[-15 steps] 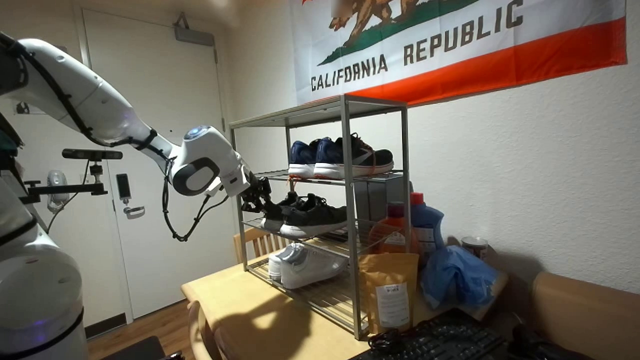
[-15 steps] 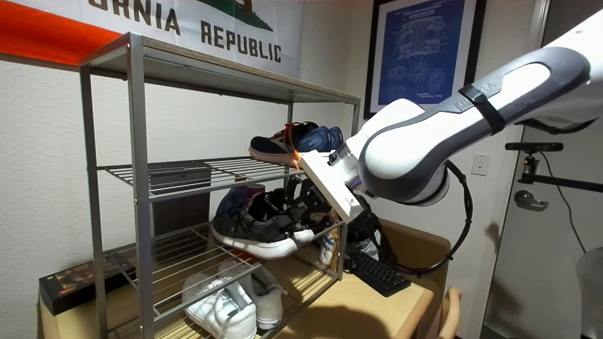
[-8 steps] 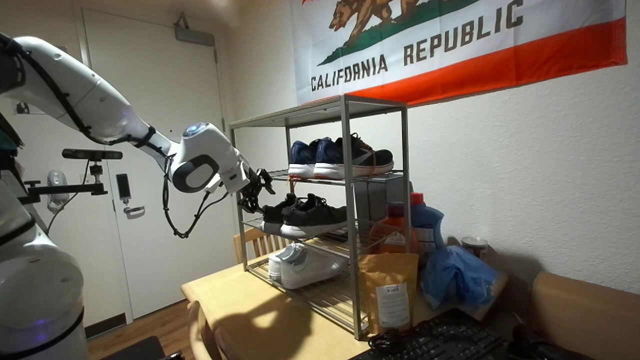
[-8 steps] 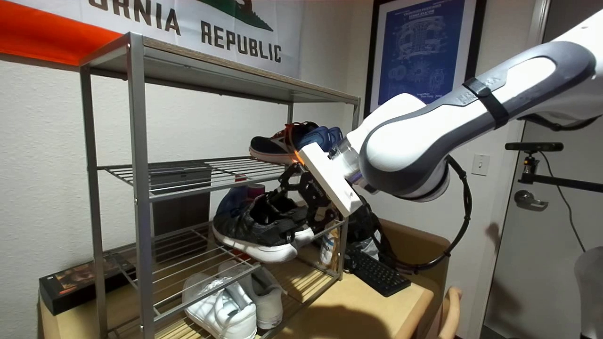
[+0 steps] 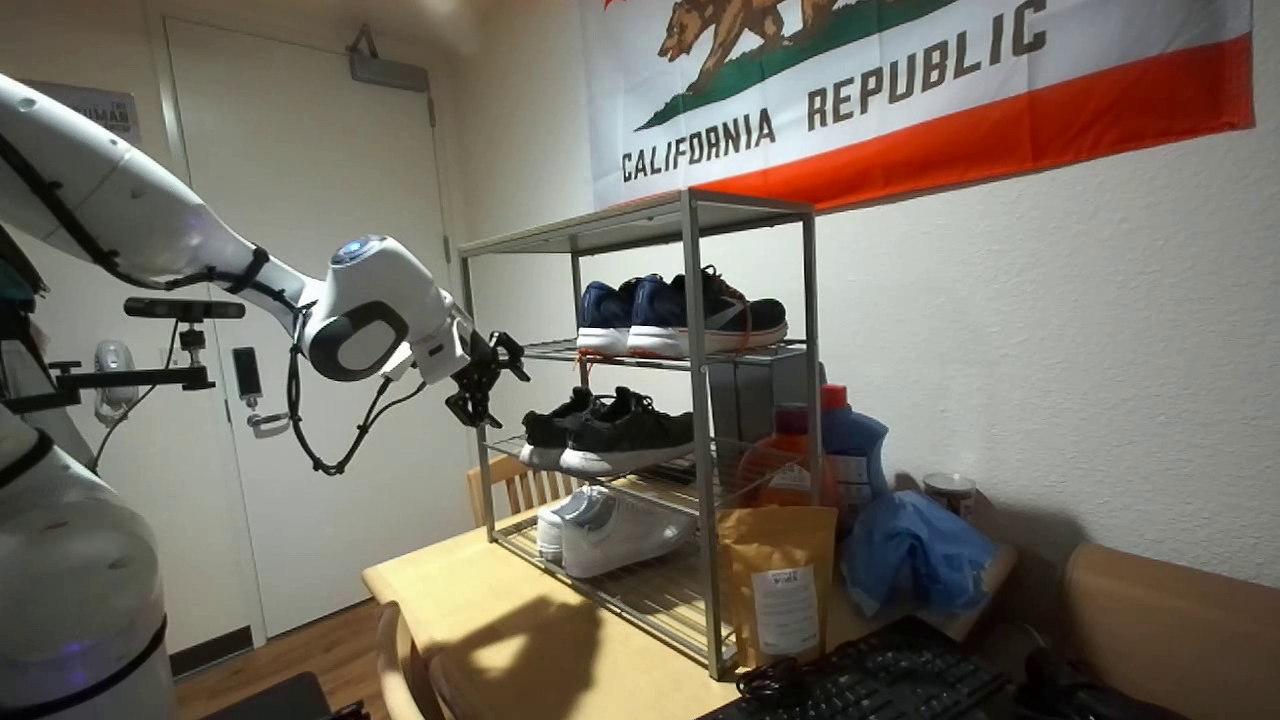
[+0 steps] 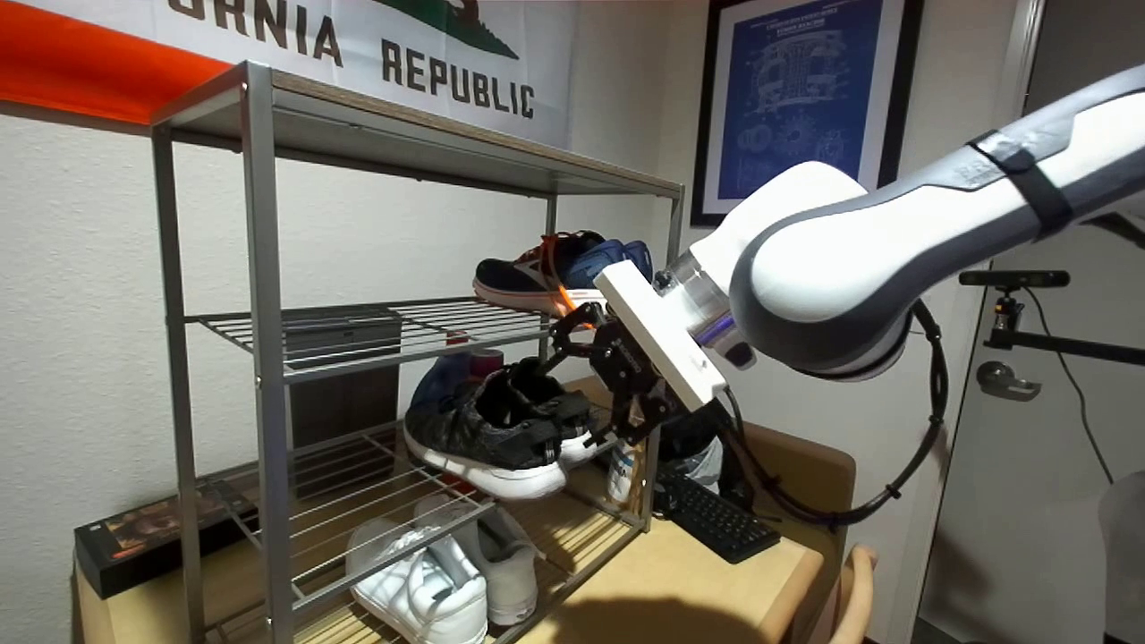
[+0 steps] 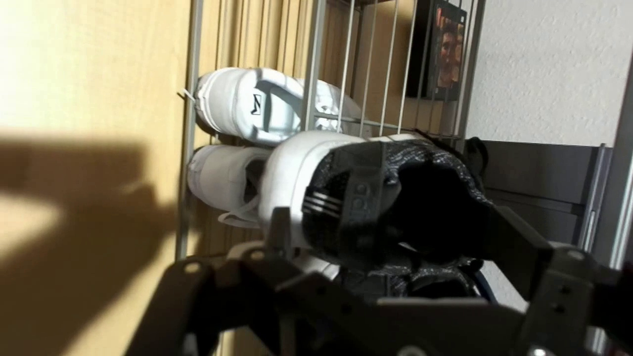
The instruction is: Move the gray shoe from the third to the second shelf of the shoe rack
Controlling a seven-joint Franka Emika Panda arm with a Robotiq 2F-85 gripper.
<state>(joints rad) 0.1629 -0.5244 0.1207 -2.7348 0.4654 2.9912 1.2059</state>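
A dark grey-black shoe with a white sole [image 6: 487,438] rests on the wire shelf below the blue shoes and above the white ones. Its heel reaches out over the shelf's front rail. A matching shoe [image 5: 635,435] stands close beside it. The shoe rack [image 6: 268,385] has metal posts and a board on top. My gripper [image 5: 508,395] hangs in front of the rack, open and apart from the heel, holding nothing. From the wrist, the heel [image 7: 321,212] appears between the spread fingers [image 7: 280,225], and the twin shoe is partly hidden below.
Blue running shoes [image 5: 655,315] sit one shelf up; white shoes [image 5: 620,540] occupy the bottom shelf. A tan pouch [image 5: 785,595], bottles [image 5: 855,450] and a keyboard [image 5: 880,670] crowd one end of the table [image 5: 470,585]. A dark box [image 6: 152,537] lies behind the rack.
My gripper has opened, let go of the dark shoe's heel and backed out away from the rack. The shoe has shifted slightly and settled on the shelf.
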